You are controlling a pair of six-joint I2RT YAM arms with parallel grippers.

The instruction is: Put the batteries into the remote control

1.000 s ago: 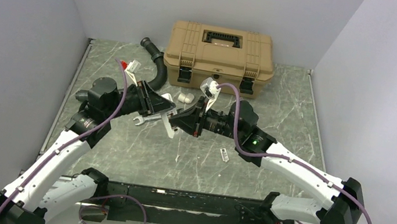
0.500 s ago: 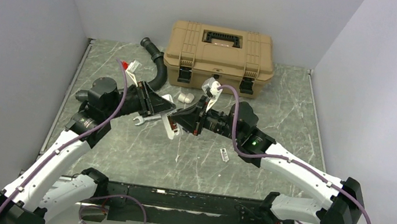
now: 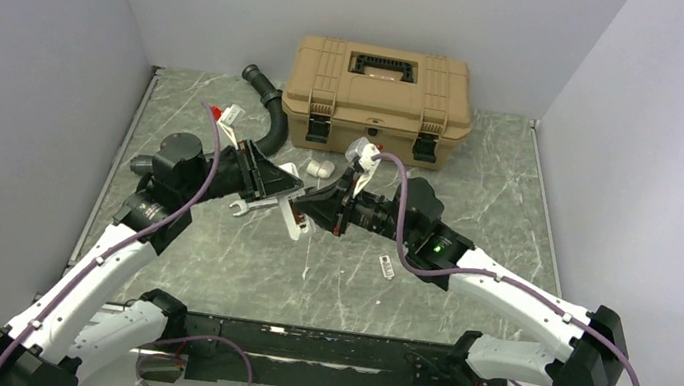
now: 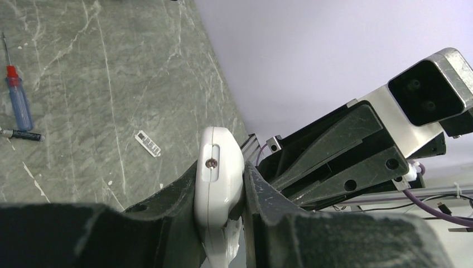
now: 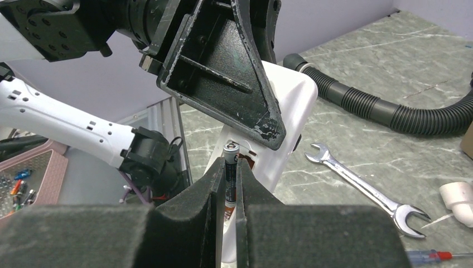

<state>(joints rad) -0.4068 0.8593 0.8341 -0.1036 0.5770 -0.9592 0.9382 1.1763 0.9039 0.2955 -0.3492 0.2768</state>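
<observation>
The grey-green marbled surface [image 3: 482, 172] carries a tan toolbox [image 3: 380, 82] at its far edge, lid shut. A black ribbed hose [image 3: 273, 113] curves beside the box's left end. Over the middle of the surface, lifted clear of it, the left jaws are clamped on the front and back faces of the white remote control [image 4: 218, 184]. The right jaws meet it from the opposite side. A silver wrench [image 5: 362, 187] lies flat on the surface just beyond the remote. The right jaws are pinched on a slim battery [image 5: 230, 173], held upright with its tip against the remote's back. It seems to sit at the open compartment, though the right jaws partly hide the spot. A small white slip [image 3: 387, 267] lies nearer the front edge.
</observation>
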